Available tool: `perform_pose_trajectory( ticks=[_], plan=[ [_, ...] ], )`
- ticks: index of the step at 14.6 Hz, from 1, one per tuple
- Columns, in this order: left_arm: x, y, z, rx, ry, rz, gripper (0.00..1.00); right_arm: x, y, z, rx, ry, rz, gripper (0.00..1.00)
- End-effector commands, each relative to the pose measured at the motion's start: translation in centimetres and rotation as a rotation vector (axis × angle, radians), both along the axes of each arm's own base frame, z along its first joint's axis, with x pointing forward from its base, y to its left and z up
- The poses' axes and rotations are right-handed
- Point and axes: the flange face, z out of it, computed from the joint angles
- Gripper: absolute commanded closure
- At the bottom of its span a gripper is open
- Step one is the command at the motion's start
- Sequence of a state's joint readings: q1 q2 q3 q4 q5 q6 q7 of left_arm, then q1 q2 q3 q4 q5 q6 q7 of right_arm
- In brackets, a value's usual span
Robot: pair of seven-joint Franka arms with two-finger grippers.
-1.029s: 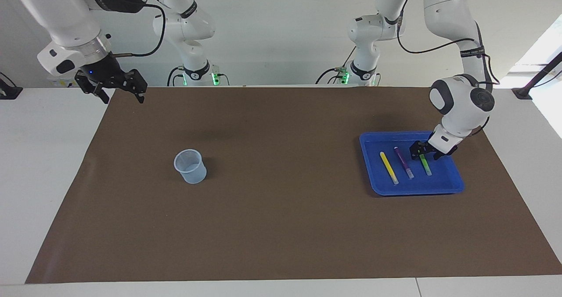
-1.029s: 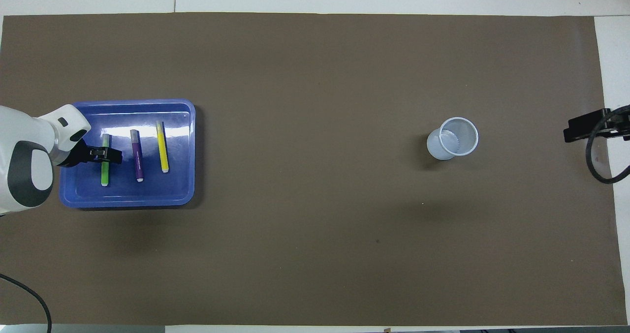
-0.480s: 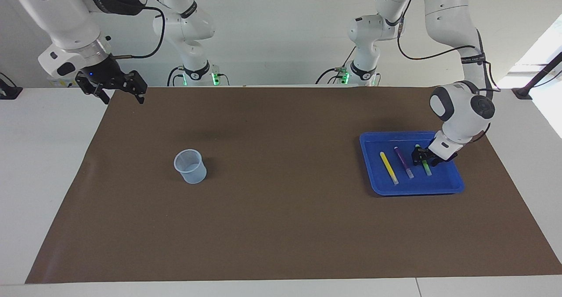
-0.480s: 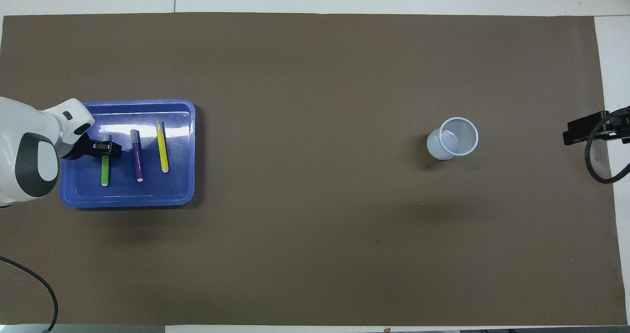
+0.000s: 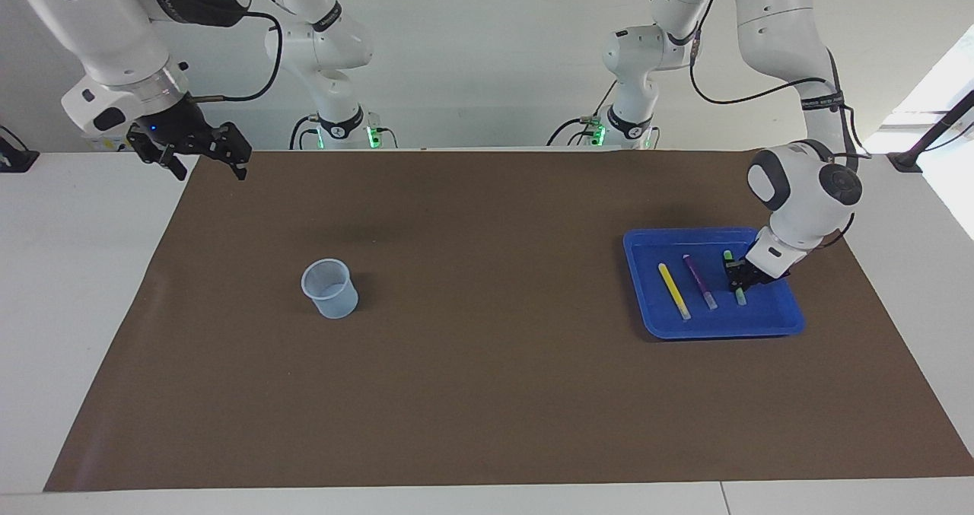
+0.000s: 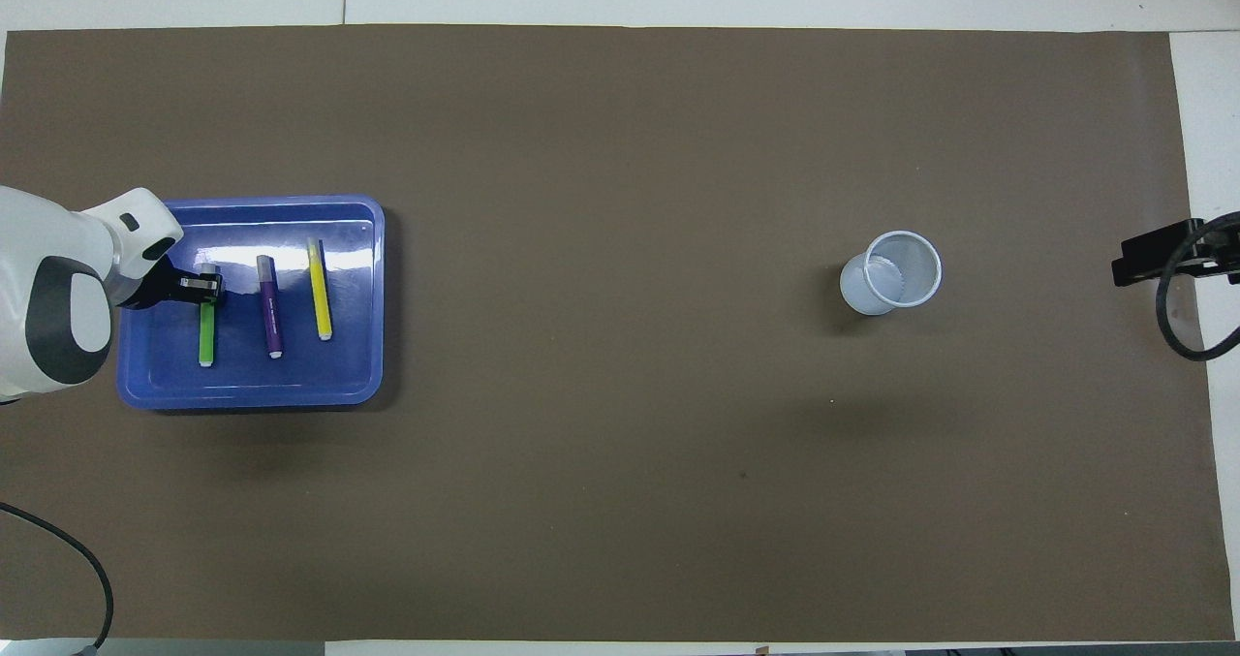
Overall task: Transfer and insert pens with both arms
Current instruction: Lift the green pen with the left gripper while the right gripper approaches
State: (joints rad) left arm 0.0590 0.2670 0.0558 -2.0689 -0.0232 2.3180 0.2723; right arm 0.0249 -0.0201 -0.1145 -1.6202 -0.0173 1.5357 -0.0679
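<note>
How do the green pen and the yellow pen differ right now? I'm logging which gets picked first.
The green pen is clamped near its farther end by the left pincer; the yellow pen lies untouched. Green sits nearest the left arm's end, yellow nearest the cup. Both lie flat in the blue tray, roughly parallel.

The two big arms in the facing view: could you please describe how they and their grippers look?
Both arms are glossy white with rounded segments and dark grey joint patches. The left arm carries a thin black cable along it, strapped by a black band with pale lettering. The right arm has a wide black band, a silver wrist ring and a looping black cable. The left gripper and right gripper are black, two-fingered; the right shows a small blue light.
</note>
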Motion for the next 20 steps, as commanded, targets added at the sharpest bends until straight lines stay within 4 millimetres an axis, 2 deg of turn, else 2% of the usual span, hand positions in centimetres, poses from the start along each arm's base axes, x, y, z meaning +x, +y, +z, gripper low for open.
perform_pose_trajectory(
  ticks=[1,4,7,10,12,14,17,20],
  plan=[
    [0.6,0.1,-0.2,0.006,0.017,-0.016,1.00,-0.8,-0.8,-0.4,0.019,0.006,-0.039,0.00],
    [1.3,-0.1,0.6,0.001,0.038,-0.016,1.00,-0.8,-0.5,-0.1,0.034,-0.006,-0.128,0.00],
    [2.2,-1.1,2.9,-0.042,0.079,0.014,1.00,-0.9,-0.4,-0.2,0.048,0.002,-0.136,0.00],
    [2.6,-3.1,4.8,-0.062,0.129,0.093,1.00,-0.6,0.2,-0.2,0.057,-0.017,-0.120,0.00],
    [2.7,-4.9,6.2,-0.105,0.177,0.199,1.00,-0.6,0.8,-0.5,0.066,-0.015,-0.120,0.00],
    [2.8,-7.5,8.1,-0.156,0.234,0.360,1.00,-0.5,2.5,-0.4,0.123,-0.020,-0.106,0.00],
    [2.7,-12.0,12.3,-0.215,0.337,0.591,1.00,-0.9,3.2,-0.8,0.154,-0.002,-0.148,0.00],
    [1.8,-14.4,15.6,-0.318,0.434,0.841,1.00,-1.2,3.9,-1.1,0.206,0.004,-0.179,0.00]
  ],
)
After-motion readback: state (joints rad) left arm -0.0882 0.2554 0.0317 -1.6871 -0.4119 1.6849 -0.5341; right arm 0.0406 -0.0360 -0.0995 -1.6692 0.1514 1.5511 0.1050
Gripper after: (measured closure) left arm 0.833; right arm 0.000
